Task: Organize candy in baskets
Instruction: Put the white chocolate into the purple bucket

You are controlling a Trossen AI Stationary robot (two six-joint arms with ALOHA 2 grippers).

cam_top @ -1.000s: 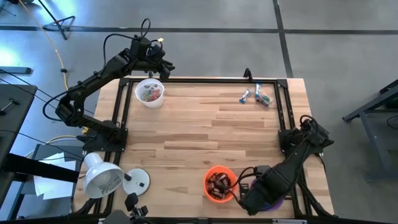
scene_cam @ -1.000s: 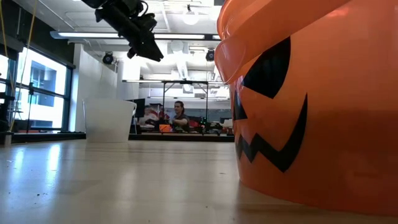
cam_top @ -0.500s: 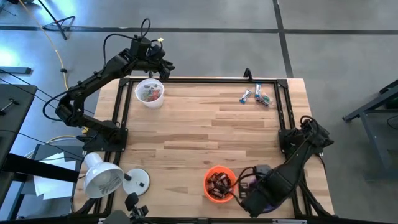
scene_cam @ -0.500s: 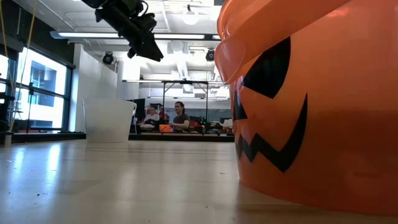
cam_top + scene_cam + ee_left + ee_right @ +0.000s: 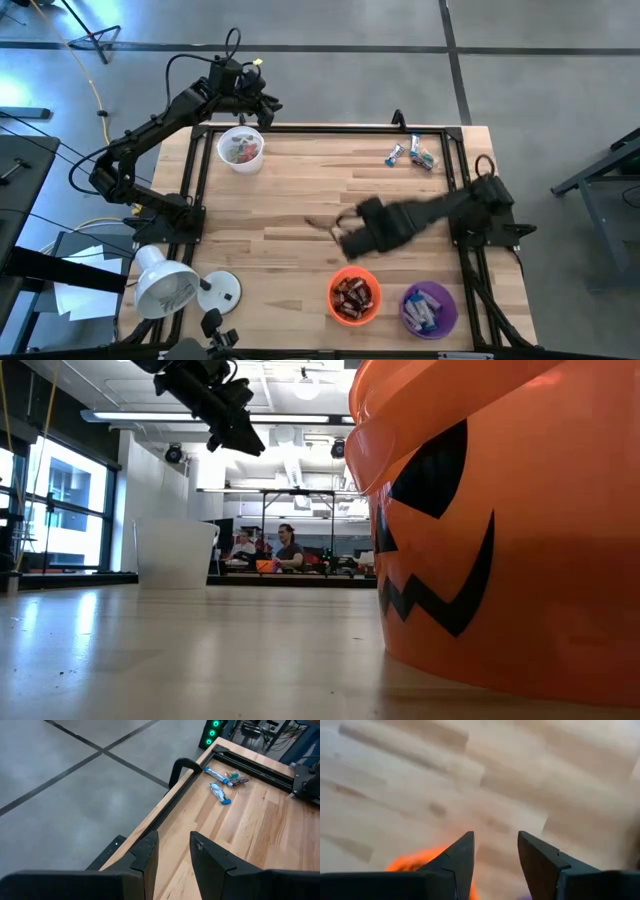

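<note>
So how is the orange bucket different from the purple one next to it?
The orange bucket holds dark brown candy bars, while the purple bucket holds blue-and-white wrapped ones. The orange bucket sits nearer the table's middle, the purple bucket nearer the right arm's side. Both are small, round, open-topped and stand upright side by side along the same table edge.

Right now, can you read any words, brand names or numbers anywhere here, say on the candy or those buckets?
No text can be read.
Candy wrappers: print too small to read.
Orange bucket: only a black jack-o'-lantern face, no words.
White bucket and purple bucket: no lettering shows.
Green lights past the table corner: lights, not a sign.
</note>
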